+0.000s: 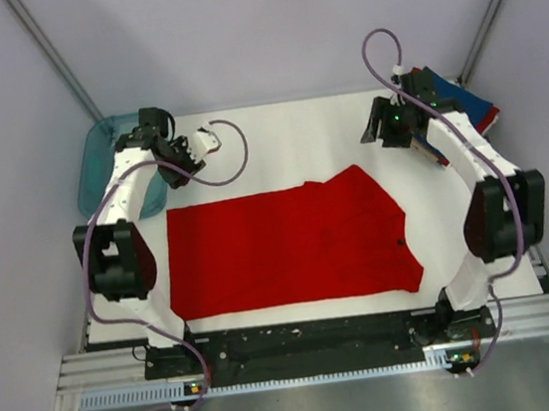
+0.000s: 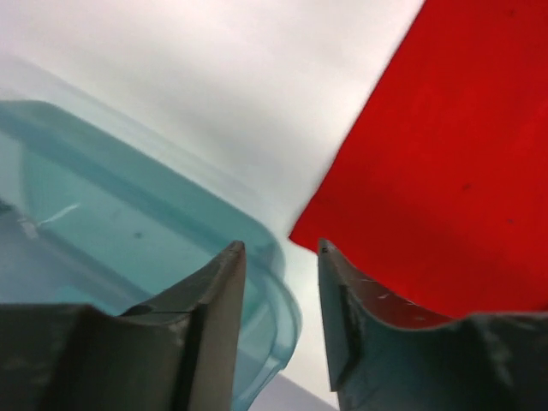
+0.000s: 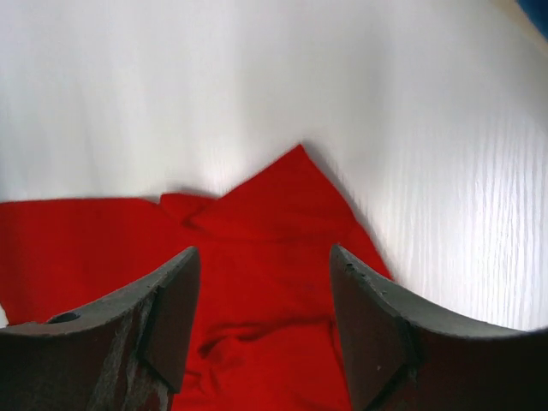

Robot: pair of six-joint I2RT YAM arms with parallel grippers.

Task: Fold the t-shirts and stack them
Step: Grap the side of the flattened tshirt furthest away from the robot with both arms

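left gripper (image 2: 278, 248): fingers apart, nothing between them, up off the white worktop (image 1: 286, 139)
right gripper (image 3: 265, 253): fingers apart too, empty
bright red soft cloth t-shirt (image 1: 290, 249): flat, between my two grippers, long axis running from one to the other
key relation: its corner just on the near side of my left gripper, its sleeve peak just ahead of my right
nearer arm: about even, I judge
cloth: thin, matte, limp, lightly creased
translucent teal plastic tray (image 2: 128, 197): smooth, rounded, just left of my left gripper
folded navy blue t-shirt (image 1: 456, 93): beside my right gripper, on its outer side

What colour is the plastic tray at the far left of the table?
The translucent plastic tray is teal; the left wrist view shows it best.
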